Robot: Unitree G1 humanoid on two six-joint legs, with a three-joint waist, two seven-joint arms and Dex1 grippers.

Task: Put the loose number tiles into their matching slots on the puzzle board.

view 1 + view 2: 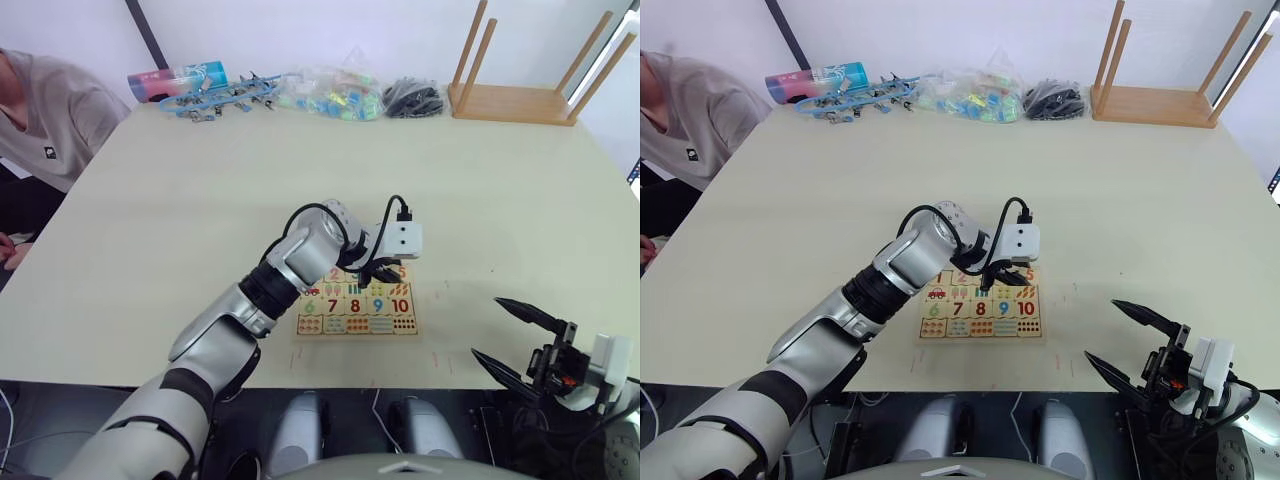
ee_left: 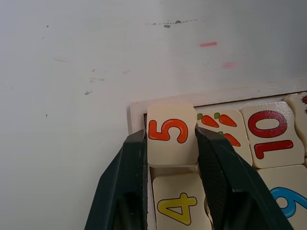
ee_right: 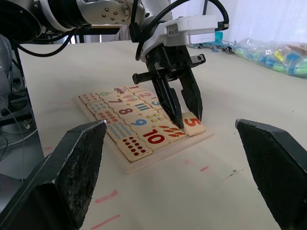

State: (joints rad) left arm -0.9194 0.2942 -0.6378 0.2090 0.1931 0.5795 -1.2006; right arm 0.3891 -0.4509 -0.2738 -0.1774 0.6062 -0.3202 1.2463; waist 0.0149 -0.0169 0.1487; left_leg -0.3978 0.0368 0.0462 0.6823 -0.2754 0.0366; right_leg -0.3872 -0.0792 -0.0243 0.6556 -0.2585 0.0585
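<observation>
I have the left gripper (image 2: 170, 143) clamped on the 5 tile (image 2: 171, 135) at the board's (image 1: 357, 305) corner slot beside the 4 tile (image 2: 181, 206), ready to seat it. My right gripper (image 1: 505, 335) waits open, well clear.

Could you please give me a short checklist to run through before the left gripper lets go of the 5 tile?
1. Hold: left gripper shut on the pale square wooden tile with the orange 5: ok.
2. Place: tile at the corner slot of the pale wooden puzzle board, next to the yellow 4 tile: ok.
3. Seating: tile flush in its slot: cannot tell.
4. Alignment: 5 tile's edges square with the 4 tile's: not yet.
5. Right gripper open, off the board: ok.
</observation>
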